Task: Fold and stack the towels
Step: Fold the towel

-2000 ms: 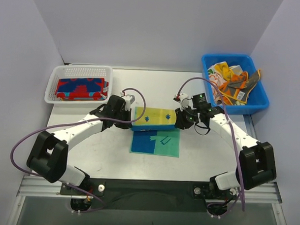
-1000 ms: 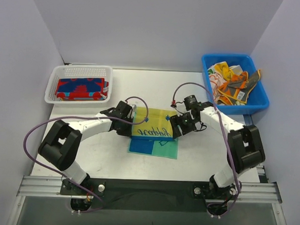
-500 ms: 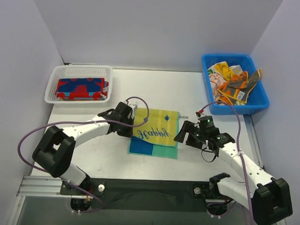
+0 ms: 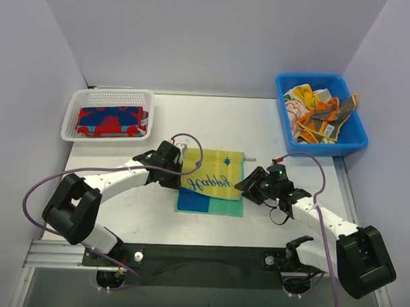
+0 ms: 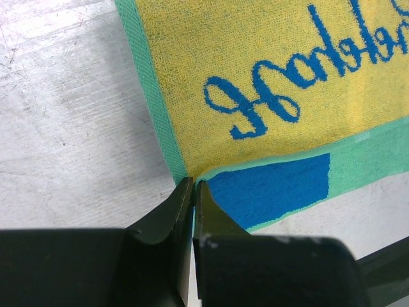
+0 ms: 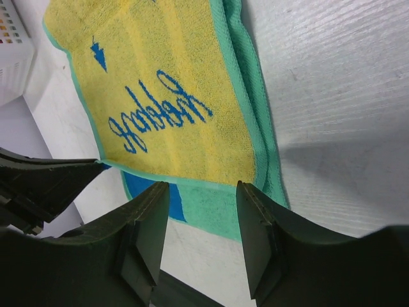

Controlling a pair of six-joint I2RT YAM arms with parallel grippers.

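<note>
folding is the step in hand: the yellow towel (image 4: pixel 211 177) lies mid-table, doubled once, with a teal and blue strip of its lower layer showing along the near edge. our left gripper (image 5: pixel 193 187) is pinched shut on the near left corner of the top layer. our right gripper (image 6: pixel 201 192) hangs empty, fingers apart, by the near right corner. next, we judge, the towel needs another fold, then a place on the red-and-blue towel (image 4: pixel 110 120) in the white basket (image 4: pixel 109 95).
</note>
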